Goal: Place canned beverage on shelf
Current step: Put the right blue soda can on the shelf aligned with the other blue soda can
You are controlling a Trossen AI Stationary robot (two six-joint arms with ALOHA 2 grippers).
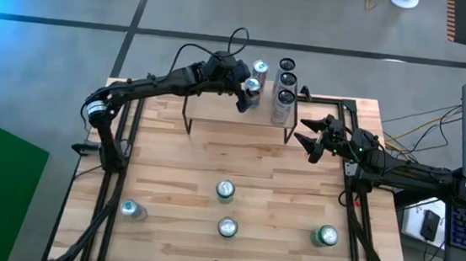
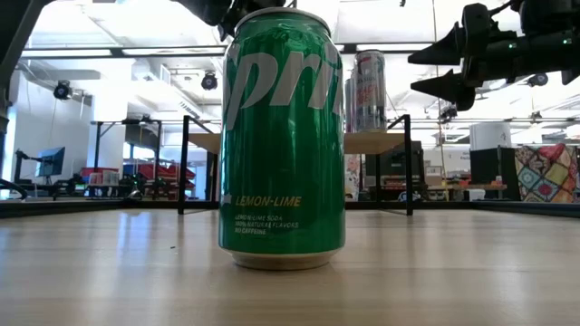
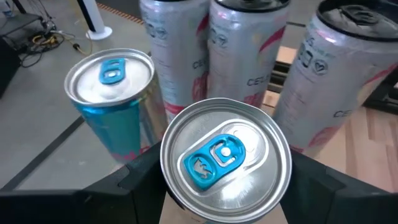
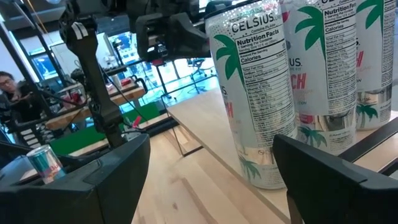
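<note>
Reaching across the back of the light wooden tabletop [image 1: 213, 163], the dark left arm bends at the elbow, its left gripper [image 1: 249, 92] clenched around a silver can with a blue pull-tab [image 3: 225, 155], held upright over the small plank-topped shelf on black legs [image 1: 218, 112]. The right gripper [image 1: 313, 136] hovers, fingers spread, beside three tall white Celsius cans [image 4: 261, 87] on the shelf's right end.

- I read "LEMON-LIME" on the green can [image 2: 284, 136] nearest the low camera.
- I made out "CELSIUS" and "Nutrition Facts" on the tall white can [image 4: 261, 93] on the shelf [image 4: 211, 155].
</note>
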